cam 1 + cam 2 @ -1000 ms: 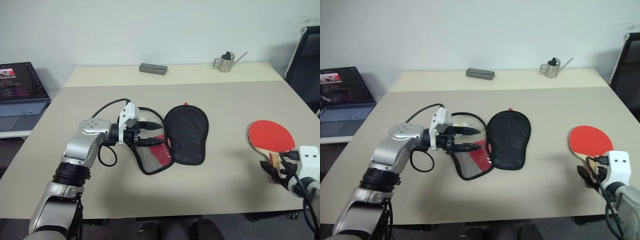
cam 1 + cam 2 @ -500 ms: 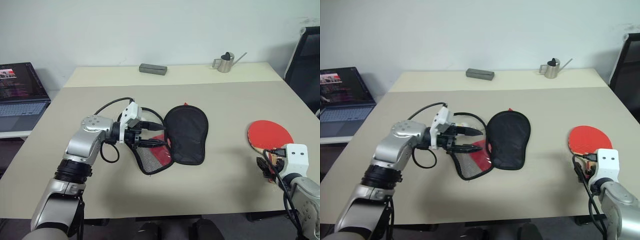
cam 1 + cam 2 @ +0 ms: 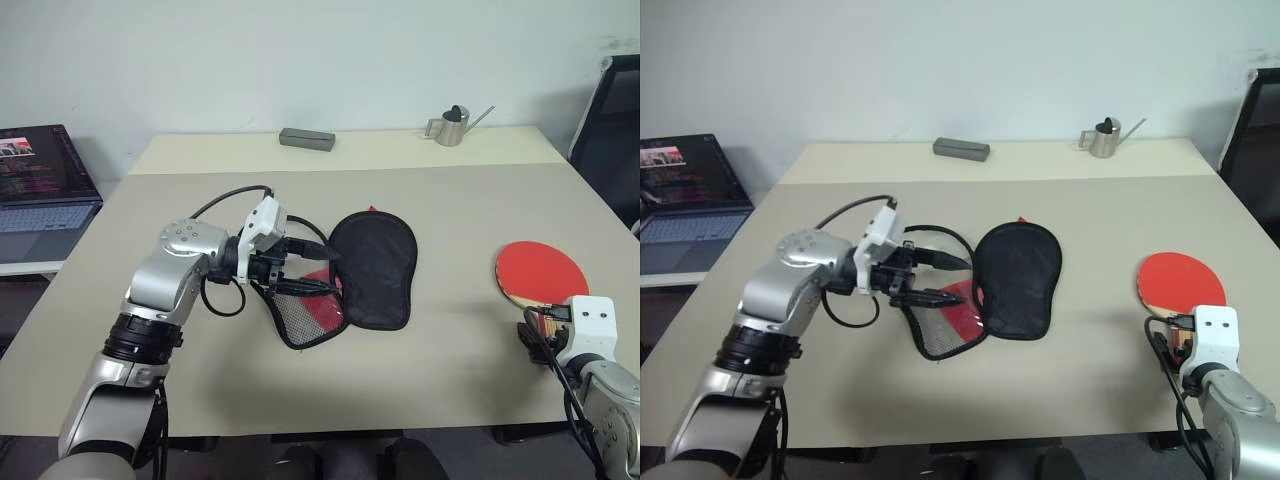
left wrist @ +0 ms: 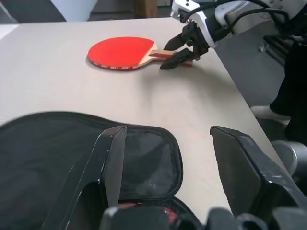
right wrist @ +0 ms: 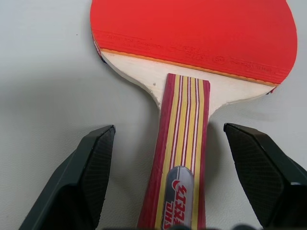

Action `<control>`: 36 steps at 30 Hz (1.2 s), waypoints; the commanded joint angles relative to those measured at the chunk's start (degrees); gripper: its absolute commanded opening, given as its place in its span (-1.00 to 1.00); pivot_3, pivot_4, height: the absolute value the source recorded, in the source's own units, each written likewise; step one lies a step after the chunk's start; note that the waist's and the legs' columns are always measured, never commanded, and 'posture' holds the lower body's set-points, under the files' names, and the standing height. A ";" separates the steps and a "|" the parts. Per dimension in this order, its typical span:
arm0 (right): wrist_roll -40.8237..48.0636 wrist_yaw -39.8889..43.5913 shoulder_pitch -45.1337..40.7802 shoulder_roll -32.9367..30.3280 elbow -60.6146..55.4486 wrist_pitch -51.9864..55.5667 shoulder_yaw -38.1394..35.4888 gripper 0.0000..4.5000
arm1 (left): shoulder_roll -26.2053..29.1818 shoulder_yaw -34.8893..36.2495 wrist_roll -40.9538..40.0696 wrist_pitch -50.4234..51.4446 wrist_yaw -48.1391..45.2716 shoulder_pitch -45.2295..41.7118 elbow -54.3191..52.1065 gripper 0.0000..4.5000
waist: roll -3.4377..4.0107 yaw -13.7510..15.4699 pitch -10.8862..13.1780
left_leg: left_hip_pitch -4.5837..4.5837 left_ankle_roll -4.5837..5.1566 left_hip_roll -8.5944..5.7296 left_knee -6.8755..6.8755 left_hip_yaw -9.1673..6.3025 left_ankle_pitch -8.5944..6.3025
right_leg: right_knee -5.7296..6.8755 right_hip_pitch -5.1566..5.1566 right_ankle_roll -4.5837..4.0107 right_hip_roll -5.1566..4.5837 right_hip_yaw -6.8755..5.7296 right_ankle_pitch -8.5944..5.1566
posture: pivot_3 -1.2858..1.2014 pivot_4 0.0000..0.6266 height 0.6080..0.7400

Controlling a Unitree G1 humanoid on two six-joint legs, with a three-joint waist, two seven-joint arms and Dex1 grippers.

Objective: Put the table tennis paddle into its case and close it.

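The table tennis paddle [image 3: 540, 272] lies flat at the right of the table, red face up, its striped wooden handle [image 5: 180, 158] pointing toward the near edge. My right gripper [image 5: 171, 139] is open, one finger on each side of the handle without touching it. The case [image 3: 372, 268] lies unzipped at mid-table, its black half spread flat and the mesh-lined half [image 3: 305, 318] to its left with red lining showing. Just above the case's opening hovers my left gripper [image 3: 325, 272], open and pointing right, with nothing between its fingers [image 4: 112, 158].
A grey oblong box [image 3: 306, 137] and a small metal watering can [image 3: 452, 124] stand at the table's far edge. A laptop [image 3: 40, 190] sits on a side surface to the left. A black chair [image 3: 612, 130] is at the right. The paddle lies close to the table's near-right edge.
My left gripper has risen a little and moved slightly right over the case. My right wrist has turned and now lines up with the paddle handle. Both grippers stay open.
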 commanded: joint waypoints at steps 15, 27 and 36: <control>-1.73 -4.01 -2.21 0.97 3.90 -1.60 2.64 -0.39 | 0.72 0.94 0.26 -1.15 0.80 -0.56 -1.94 0.36 | -0.09 -0.03 -0.05 | 0.53 0.22 0.00 -0.02 -0.06 -0.13 | -0.09 0.60 0.02 0.00 -0.05 0.00 | 0.03 -0.52 1.00; -0.73 -4.65 -8.40 -0.50 0.42 0.45 3.27 -0.51 | 3.93 4.40 0.94 -1.98 3.98 2.10 -0.45 0.36 | -0.10 -0.15 -0.06 | 0.57 0.22 0.00 -0.10 -0.06 -0.13 | -0.08 0.56 0.02 0.00 -0.01 0.00 | 0.03 -0.52 1.00; 3.64 -4.71 -24.18 2.79 -6.71 13.41 6.92 -0.51 | 8.43 9.31 1.38 -3.52 6.82 5.35 2.00 0.36 | -0.06 -0.11 -0.03 | 0.46 0.21 0.04 -0.18 -0.14 -0.13 | -0.17 0.44 -0.01 0.02 -0.07 -0.02 | 0.03 -0.52 1.00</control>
